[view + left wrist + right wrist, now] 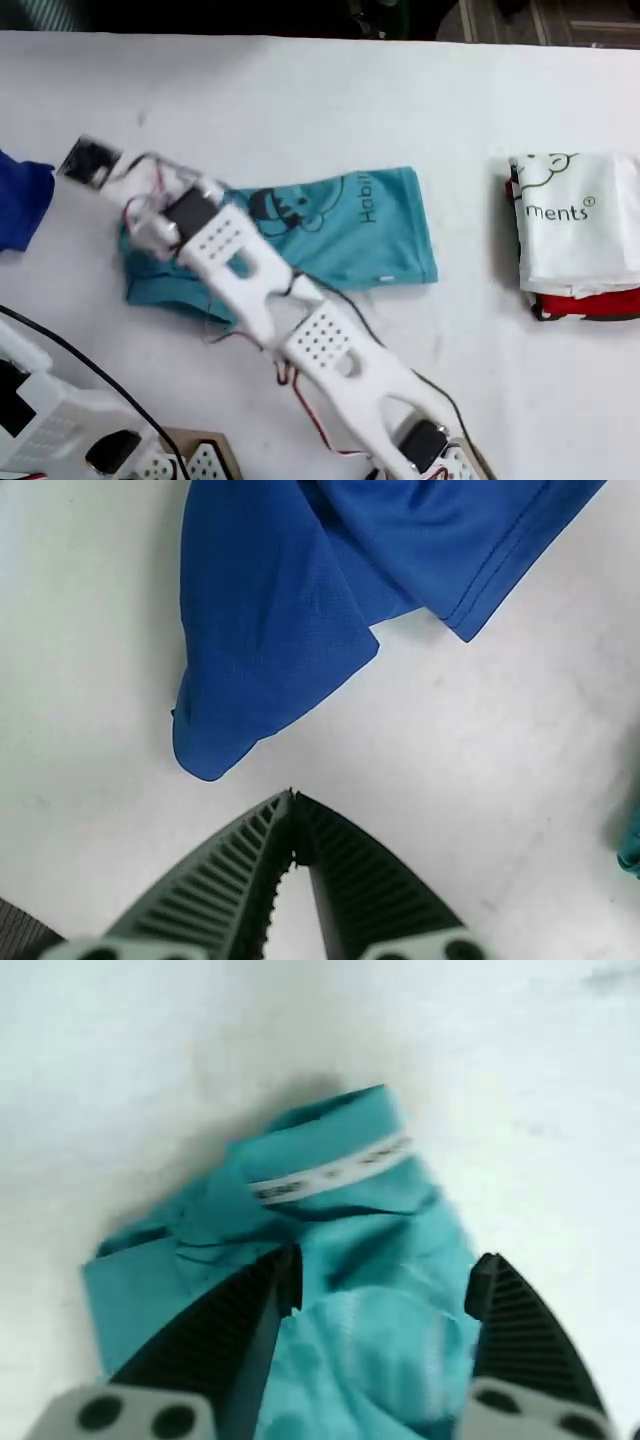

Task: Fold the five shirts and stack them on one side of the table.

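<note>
A teal shirt lies partly folded in the middle of the table, its left end bunched up. My right gripper hovers over that bunched end; in the right wrist view it stands open just above the crumpled teal shirt near its collar label. A blue shirt lies crumpled at the left edge. My left gripper is shut and holds nothing, a short way off the blue shirt above bare table. At the right a folded white shirt tops a stack, with a red shirt beneath.
The right arm stretches diagonally from the front edge across the teal shirt's lower left part. The left arm's body sits at the front left corner. A cable trails over the white table.
</note>
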